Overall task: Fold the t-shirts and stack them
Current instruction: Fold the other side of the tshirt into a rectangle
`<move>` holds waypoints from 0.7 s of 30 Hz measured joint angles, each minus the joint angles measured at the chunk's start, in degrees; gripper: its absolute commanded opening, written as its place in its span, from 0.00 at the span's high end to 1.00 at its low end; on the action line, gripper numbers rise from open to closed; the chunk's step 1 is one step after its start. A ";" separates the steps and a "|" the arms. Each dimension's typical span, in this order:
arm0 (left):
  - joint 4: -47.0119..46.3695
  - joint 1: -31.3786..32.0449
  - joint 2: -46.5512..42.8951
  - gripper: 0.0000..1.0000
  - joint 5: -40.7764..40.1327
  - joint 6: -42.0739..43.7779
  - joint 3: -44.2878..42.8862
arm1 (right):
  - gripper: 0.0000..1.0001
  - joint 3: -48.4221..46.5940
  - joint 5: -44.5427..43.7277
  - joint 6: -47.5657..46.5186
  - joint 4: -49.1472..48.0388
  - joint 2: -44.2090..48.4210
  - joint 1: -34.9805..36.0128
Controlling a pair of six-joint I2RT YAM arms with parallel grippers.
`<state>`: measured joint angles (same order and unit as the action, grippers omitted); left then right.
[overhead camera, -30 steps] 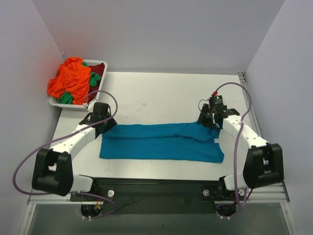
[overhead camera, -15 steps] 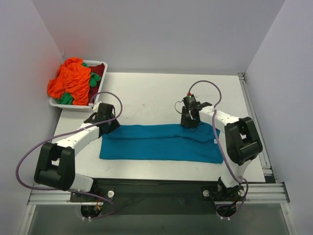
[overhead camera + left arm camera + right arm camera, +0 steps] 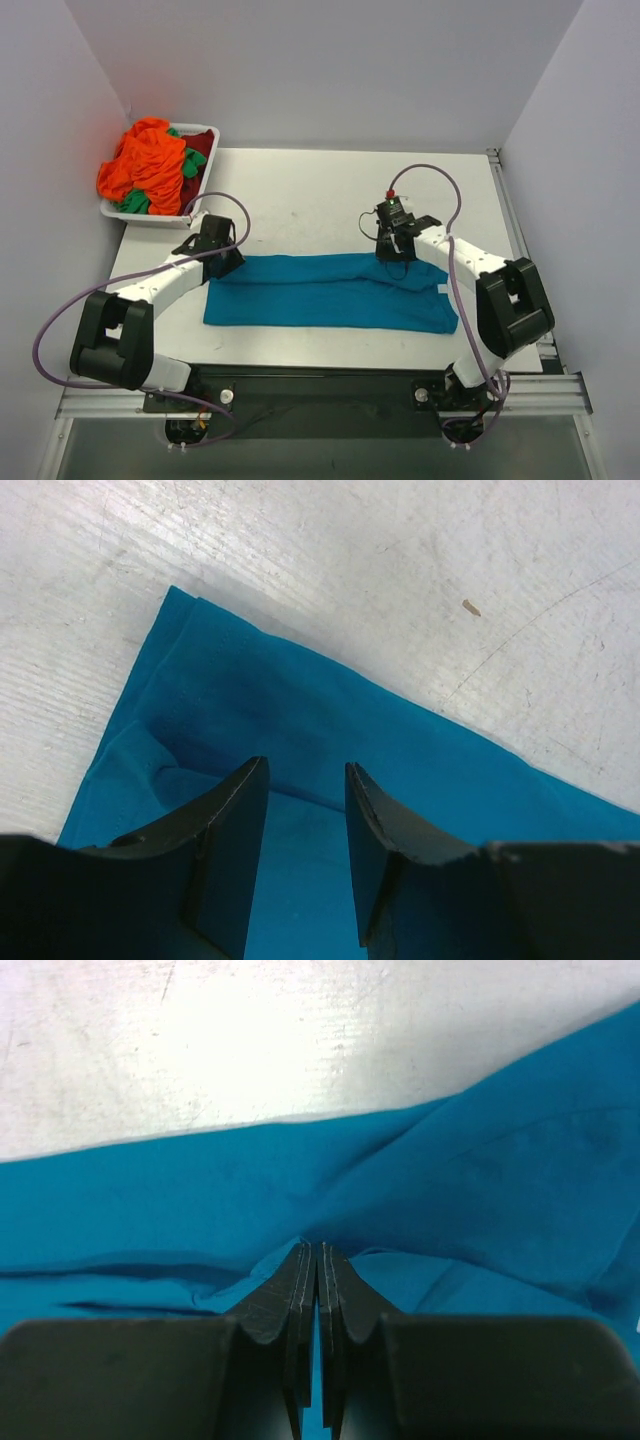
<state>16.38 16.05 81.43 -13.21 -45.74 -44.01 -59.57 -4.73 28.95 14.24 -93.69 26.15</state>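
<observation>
right pincer [image 3: 318, 1248] swung inward, now clamped on the far edge of the teal-blue cloth t-shirt [image 3: 330, 292]; left pincer [image 3: 305, 772] narrowly open; fold likely next.

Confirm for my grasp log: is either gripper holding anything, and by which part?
The right gripper pinches a pucker of the teal t-shirt near its far edge. The left gripper is open, holding nothing.

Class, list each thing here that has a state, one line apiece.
Teal-blue cloth t-shirt: folded lengthwise, lying flat.
Orange, green and dark-red cloth shirts: unfolded, heaped in white plastic tray.
Left end effector: open, over that t-shirt's corner.
Right end effector: shut, pinching that t-shirt.
</observation>
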 measured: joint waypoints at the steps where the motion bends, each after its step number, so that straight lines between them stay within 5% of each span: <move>1: -0.02 0.00 -0.04 0.53 -0.02 0.00 0.22 | 1.00 0.68 -0.02 0.17 0.00 1.27 0.17; 21: -0.44 -2.71 -8.39 0.54 0.04 -0.50 7.63 | 1.00 15.02 -1.79 5.62 -0.72 13.07 7.72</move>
<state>15.94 13.34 73.03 -13.17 -46.24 -36.38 -44.56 -6.52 34.57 13.52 -80.62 33.87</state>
